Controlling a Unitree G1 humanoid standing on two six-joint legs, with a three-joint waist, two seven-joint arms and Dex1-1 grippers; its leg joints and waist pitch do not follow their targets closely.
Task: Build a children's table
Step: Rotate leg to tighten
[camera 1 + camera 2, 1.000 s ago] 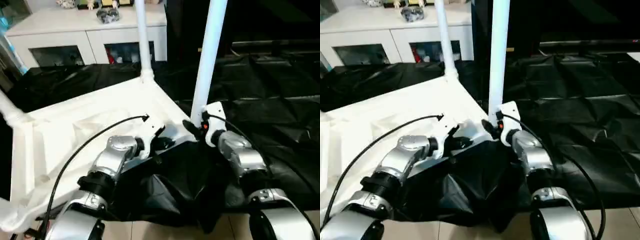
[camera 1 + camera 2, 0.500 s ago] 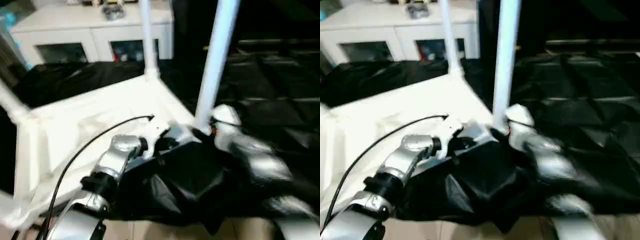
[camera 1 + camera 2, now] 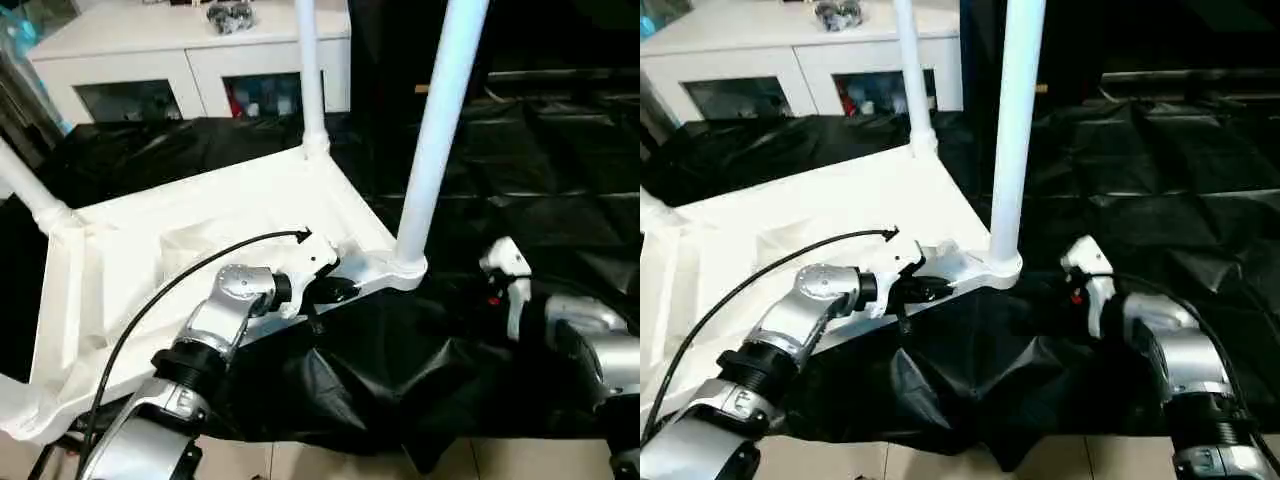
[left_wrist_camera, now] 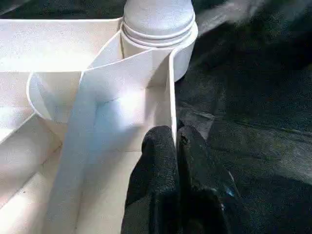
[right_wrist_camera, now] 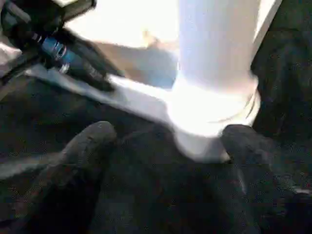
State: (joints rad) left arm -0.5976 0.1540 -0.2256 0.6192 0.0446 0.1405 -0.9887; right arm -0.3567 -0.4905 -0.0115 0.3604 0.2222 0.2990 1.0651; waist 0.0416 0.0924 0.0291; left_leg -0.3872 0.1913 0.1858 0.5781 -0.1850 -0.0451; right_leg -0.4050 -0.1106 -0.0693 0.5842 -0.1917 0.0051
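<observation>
The children's table lies upside down on the black-draped work table, its white ribbed top (image 3: 190,240) facing up. Four white legs stand in its corner sockets: a near right leg (image 3: 437,130), a far leg, a left leg and a near left leg cut off by the picture's edge. My left gripper (image 4: 176,139) is shut on the thin rim wall of the top, just beside the near right socket (image 3: 405,268). To the right of that socket my right gripper (image 5: 163,146) is open. Its fingers (image 5: 90,141) stand wide apart, short of the leg's base and not touching it.
A white glass-door cabinet (image 3: 200,50) stands behind the work table with small objects on it. The black cloth (image 3: 370,380) bunches up at the table's front edge between my arms. A black cable (image 3: 190,280) arcs over my left forearm. Pale floor shows below.
My right gripper has let go of the near right leg, opened wider and drawn back to the right. The left gripper keeps its hold on the rim. The camera has shifted a little.
</observation>
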